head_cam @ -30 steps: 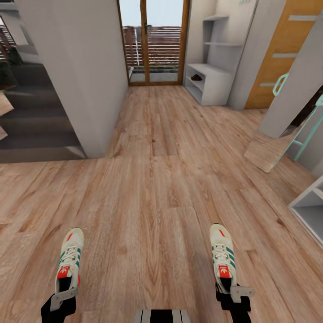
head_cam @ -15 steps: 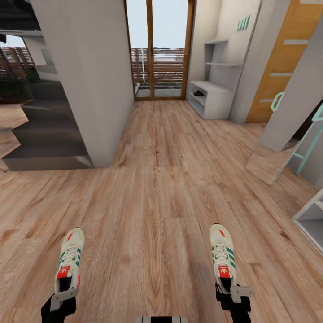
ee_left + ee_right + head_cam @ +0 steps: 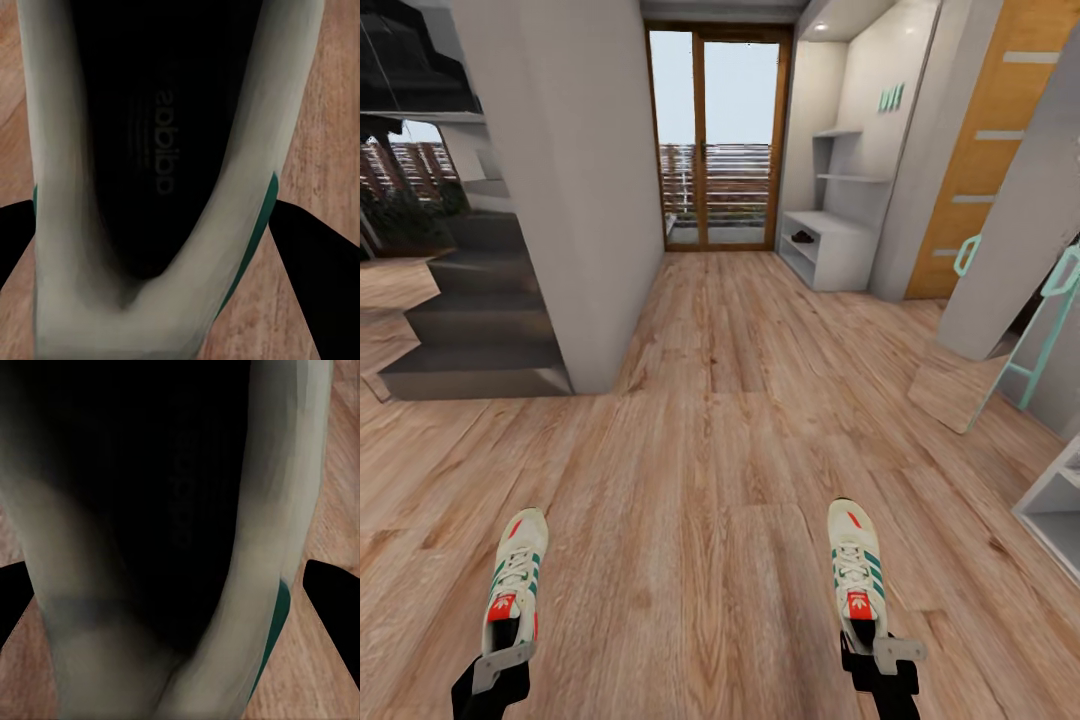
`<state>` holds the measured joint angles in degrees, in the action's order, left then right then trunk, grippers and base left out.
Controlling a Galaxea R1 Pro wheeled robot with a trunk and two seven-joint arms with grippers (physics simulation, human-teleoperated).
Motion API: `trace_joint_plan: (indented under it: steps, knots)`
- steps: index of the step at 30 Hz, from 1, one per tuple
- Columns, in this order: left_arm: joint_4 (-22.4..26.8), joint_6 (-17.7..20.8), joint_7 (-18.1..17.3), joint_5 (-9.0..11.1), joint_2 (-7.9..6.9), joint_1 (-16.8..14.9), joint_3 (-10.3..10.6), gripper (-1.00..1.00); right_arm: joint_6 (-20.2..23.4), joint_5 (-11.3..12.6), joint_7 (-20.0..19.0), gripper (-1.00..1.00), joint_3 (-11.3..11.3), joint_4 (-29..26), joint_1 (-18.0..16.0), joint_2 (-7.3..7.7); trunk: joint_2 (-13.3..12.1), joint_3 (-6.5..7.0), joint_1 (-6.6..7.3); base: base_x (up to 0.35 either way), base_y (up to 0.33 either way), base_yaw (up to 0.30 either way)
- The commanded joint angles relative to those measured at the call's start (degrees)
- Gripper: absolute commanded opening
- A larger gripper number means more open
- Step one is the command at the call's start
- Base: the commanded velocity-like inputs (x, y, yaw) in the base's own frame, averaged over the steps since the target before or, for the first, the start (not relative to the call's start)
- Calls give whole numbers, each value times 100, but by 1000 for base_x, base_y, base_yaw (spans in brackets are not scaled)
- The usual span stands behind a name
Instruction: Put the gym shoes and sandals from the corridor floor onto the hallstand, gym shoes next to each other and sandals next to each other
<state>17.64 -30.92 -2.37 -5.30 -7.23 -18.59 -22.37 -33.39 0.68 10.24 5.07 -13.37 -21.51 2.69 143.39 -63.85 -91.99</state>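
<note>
Left pincer (image 3: 495, 668): clenched on the heel of the left gym shoe (image 3: 515, 578), which is carried above the corridor floor (image 3: 690, 480); toe points forward, long axis straight ahead. In the left wrist view the dark shoe opening (image 3: 161, 150) lies between the fingers.
Right pincer (image 3: 882, 660): grasping the right gym shoe (image 3: 856, 572) by its heel, toe also forward; the 2 shoes run parallel, well apart.
Hallstand (image 3: 828, 248): far ahead and to the right, beside the glass door (image 3: 720, 140); a small dark item, perhaps a sandal, sits in its open shelf, too small to tell.
Key relation: the rack lies along the shoes' long axes and rightward, so the right arm is likely nearer.
Step, as I judge: straightening up with both shoes.
</note>
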Motion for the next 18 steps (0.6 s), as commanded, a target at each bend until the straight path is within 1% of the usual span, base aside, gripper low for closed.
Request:
trace_joint_plan:
  steps: [1, 12, 18]
  knots:
    - [-6, -20, -18, -59, 3, -4, -48, -100, -7, 8, 48, -100, 51, 6, -3, 3, 0, 19, 3, 0, 0, 2]
    - [-6, -18, -18, -83, 3, -4, -48, -100, -10, 2, 48, -100, 56, 9, -3, 3, -16, 263, 32, 0, 0, 0]
    - [-6, -20, -18, -87, 6, -4, -48, -100, -10, 2, 48, -100, 56, 9, -3, 3, -256, 371, 164, 0, 0, 0]
